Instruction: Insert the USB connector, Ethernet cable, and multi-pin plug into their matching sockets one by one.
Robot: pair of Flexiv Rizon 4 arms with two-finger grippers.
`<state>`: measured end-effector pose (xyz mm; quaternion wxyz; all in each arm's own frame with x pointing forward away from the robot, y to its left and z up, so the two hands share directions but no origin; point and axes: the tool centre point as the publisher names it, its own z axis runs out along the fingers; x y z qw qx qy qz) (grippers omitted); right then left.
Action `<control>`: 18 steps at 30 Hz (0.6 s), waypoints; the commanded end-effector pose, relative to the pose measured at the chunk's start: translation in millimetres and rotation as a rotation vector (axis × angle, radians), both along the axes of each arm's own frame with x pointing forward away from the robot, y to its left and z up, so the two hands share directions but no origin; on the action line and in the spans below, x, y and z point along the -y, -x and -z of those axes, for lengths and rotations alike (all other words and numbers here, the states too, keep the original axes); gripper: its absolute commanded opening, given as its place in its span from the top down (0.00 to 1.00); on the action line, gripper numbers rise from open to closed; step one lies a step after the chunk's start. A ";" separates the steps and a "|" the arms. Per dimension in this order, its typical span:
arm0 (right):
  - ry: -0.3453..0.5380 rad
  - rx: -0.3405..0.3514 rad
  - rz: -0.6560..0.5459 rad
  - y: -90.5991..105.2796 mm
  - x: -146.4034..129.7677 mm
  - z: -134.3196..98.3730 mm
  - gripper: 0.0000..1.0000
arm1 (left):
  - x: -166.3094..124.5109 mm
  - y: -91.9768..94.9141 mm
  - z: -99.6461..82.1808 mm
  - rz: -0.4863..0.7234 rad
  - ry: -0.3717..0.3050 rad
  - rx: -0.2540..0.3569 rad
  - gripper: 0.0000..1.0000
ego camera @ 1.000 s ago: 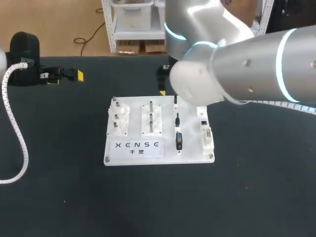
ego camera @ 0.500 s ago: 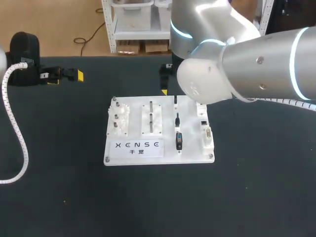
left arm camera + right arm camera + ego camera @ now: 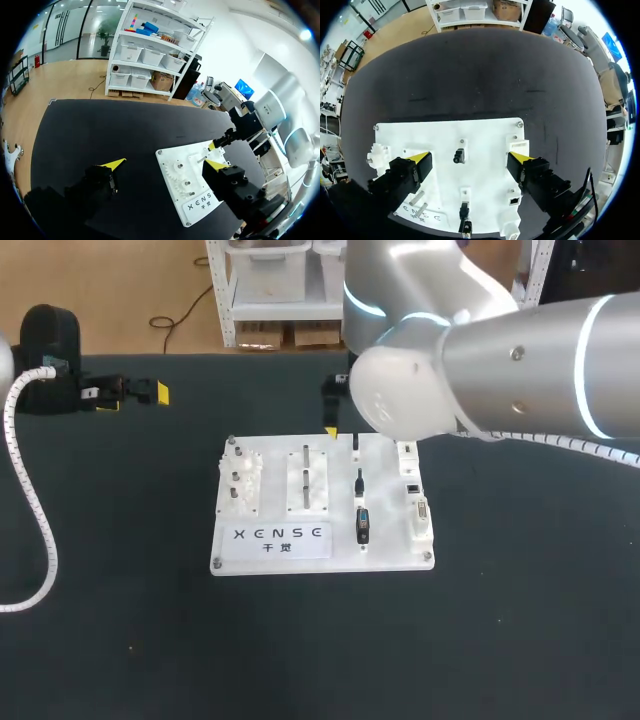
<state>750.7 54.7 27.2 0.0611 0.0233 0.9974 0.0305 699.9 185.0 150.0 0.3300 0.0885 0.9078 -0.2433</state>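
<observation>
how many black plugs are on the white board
3, in one line on the board: far plug, middle plug, near plug. The right arm may hide others.

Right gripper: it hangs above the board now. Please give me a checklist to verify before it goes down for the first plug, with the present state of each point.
1. Right gripper open and empty: ok, its fingers stand wide apart with nothing held.
2. Lined up on a plug: ok, a small black plug on the white board lies under it, roughly between the fingers.
3. Height above that plug: cannot tell.
4. Three plugs in their column on the board: ok.
5. Sockets at the board's right edge free: cannot tell, too small.
6. Left gripper out of the way: ok, open and well apart from the board.
</observation>
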 end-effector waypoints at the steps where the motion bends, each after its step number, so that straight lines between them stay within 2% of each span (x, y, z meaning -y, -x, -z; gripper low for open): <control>1: 0.037 -0.007 -0.001 -2.5 -4.4 2.7 0.00 | 0.0 0.0 0.0 0.000 0.000 0.000 0.00; 7: 0.081 0.002 -0.009 -1.2 -7.1 5.9 0.00 | 0.0 0.0 0.0 0.000 0.000 0.000 0.00; 8: 0.082 0.002 -0.009 -1.1 -7.5 6.5 0.03 | 0.0 0.0 0.0 0.000 0.000 0.000 0.00; 10: 0.084 0.001 -0.008 -1.1 -7.9 8.2 0.13 | 0.0 0.0 0.0 0.000 0.000 0.000 0.00; 12: 0.098 0.001 -0.007 -0.7 -8.3 9.7 0.34 | 0.0 0.0 0.0 0.000 0.000 0.000 0.00; 14: 0.108 0.007 -0.013 0.4 -9.2 11.3 0.43 | 0.0 0.0 0.0 0.000 0.000 0.000 0.00; 15: 0.107 0.007 -0.013 0.9 -9.5 11.7 0.51 | 0.0 0.0 0.0 0.000 0.000 0.000 0.00; 18: 0.111 0.012 -0.014 2.0 -9.4 14.0 0.54 | 0.0 0.0 0.0 0.000 0.000 0.000 0.00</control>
